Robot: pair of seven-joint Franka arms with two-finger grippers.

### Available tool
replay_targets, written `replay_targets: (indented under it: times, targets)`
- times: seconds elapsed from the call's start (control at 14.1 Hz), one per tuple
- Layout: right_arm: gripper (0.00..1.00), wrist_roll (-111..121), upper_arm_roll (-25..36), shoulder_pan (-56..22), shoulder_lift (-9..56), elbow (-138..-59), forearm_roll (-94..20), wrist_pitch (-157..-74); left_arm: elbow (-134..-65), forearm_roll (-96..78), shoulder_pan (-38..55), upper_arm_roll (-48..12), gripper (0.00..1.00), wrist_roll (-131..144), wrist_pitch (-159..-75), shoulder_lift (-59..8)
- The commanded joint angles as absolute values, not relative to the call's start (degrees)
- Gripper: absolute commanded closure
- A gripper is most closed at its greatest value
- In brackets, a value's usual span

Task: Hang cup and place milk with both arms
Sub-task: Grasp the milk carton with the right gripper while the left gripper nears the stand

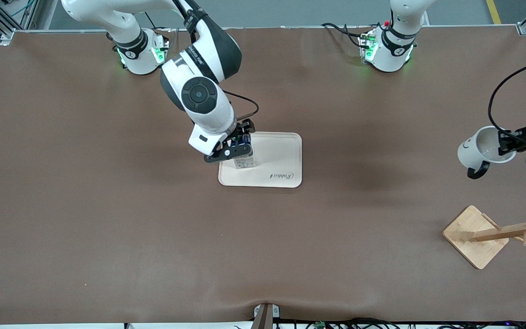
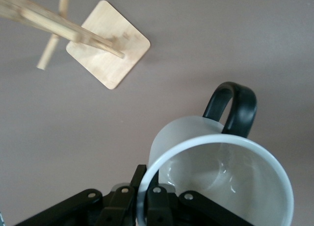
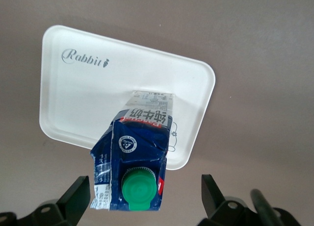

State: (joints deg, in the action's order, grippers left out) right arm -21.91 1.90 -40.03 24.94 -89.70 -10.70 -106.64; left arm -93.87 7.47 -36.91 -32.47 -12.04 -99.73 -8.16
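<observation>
White tray; wooden rack (tipped over).

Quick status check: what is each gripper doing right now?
Left gripper: shut on the cup, held in the air above the table near the wooden rack.
Right gripper: open, around the milk standing on the tray.

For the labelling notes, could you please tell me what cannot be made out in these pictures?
- Cup: its drawn face shows in no view; the left gripper clamps the rim.
- Milk: in the front view the right gripper covers its top; whether its base touches the tray is unclear.
- Right gripper's fingers: open beside the carton, tips cut off in the right wrist view.
- Wooden rack: its top is cut off in the front view.
</observation>
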Motion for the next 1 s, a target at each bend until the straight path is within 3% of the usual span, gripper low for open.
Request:
replay_targets:
  times: [0.0, 0.92]
  targets:
    - [0.00, -22.94, 2.29, -40.52, 26.10, -88.86, -10.46, -106.00, -91.05, 9.04, -39.11, -32.78, 1.00, -16.16, -102.29, -11.07]
    - [0.00, -22.94, 2.46, -40.78, 27.24, -87.63, -14.94, -106.08, -80.78, 9.84, -39.29, -30.15, 1.00, -22.68, -104.33, -21.62]
